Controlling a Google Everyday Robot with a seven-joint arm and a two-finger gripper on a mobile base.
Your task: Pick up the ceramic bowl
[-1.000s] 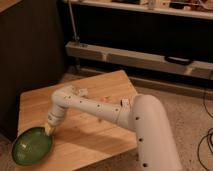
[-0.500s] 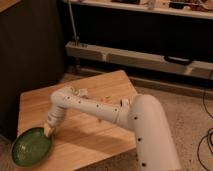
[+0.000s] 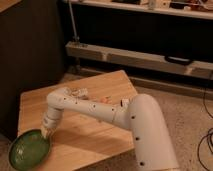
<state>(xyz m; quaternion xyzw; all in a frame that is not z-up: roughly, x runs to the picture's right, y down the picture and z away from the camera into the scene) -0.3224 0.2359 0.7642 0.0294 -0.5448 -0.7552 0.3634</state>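
Note:
The ceramic bowl (image 3: 29,148) is a round, shallow, glossy green bowl with a darker rim. It sits at the front left corner of the wooden table (image 3: 75,135). My white arm reaches across the table from the right. My gripper (image 3: 46,132) points down at the bowl's far right rim and touches or nearly touches it.
Small objects (image 3: 80,92) lie on the table behind my arm, partly hidden. A dark cabinet (image 3: 30,50) stands at the left. A metal shelf rail (image 3: 140,60) runs along the back. Speckled floor (image 3: 185,115) lies to the right.
The gripper has closed at the bowl's rim. The bowl seems to sit a little lower and further left at the table's corner.

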